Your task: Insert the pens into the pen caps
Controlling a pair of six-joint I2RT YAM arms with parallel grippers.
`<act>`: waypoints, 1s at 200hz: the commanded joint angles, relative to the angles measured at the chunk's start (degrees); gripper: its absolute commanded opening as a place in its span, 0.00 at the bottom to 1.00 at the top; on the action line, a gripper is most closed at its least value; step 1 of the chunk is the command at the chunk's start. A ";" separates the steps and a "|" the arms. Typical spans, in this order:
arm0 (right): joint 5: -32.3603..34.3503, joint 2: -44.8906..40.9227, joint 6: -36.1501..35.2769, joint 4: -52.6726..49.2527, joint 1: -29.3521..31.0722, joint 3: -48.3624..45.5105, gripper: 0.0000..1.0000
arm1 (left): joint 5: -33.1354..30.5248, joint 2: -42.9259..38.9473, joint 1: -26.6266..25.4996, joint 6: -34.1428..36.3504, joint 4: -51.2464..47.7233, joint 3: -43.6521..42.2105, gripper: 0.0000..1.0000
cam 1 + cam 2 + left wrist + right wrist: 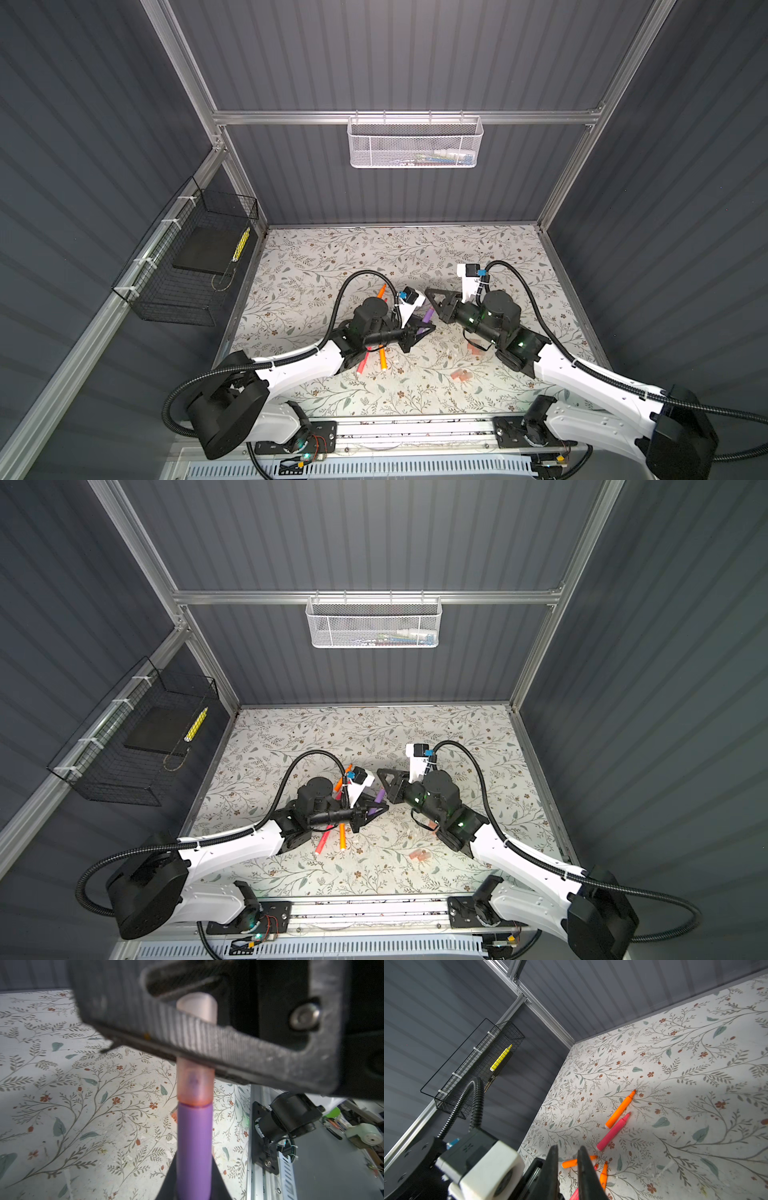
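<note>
"Well, how is the purple pen [195, 1136] handling?"
"It is looking light, stiff and slick, so the left hand [195, 1167] is clamping its barrel, holding it off the worktop [62, 1105]."
"And the pen cap [195, 1082]?"
"It is sitting over the tip; thin plastic, best pinched by its sides. The right hand [568, 1149] is reaching across, jaws seemingly pinching it."

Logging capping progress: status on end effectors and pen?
Left end effector shut on purple pen. Right end effector shut on pen cap, cap seated on that pen. Nothing blocking.
</note>
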 commanded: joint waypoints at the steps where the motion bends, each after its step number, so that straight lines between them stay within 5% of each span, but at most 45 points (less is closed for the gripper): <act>1: -8.65 -0.90 -1.73 5.77 0.62 -2.99 0.00 | 6.46 -0.29 0.82 -2.20 5.07 1.40 0.00; 31: -12.92 -1.59 -2.38 11.47 1.03 -6.96 0.00 | 6.28 -1.87 0.89 -2.11 4.99 0.93 0.00; 70: 8.10 -2.21 3.91 -5.94 10.69 -3.48 0.00 | -6.64 -5.27 0.89 -0.28 -2.42 0.89 0.00; 122: 13.53 8.00 20.84 0.50 18.87 -3.75 0.00 | -18.90 -9.07 0.82 0.33 -6.28 -0.21 0.00; 172: 14.48 8.31 17.46 4.38 22.52 -3.67 0.00 | -17.51 -7.79 1.10 -0.67 -6.74 0.84 0.00; 200: 14.80 7.79 11.71 12.69 24.33 -7.58 0.00 | -7.35 -8.57 6.23 -5.62 -1.08 -1.25 0.00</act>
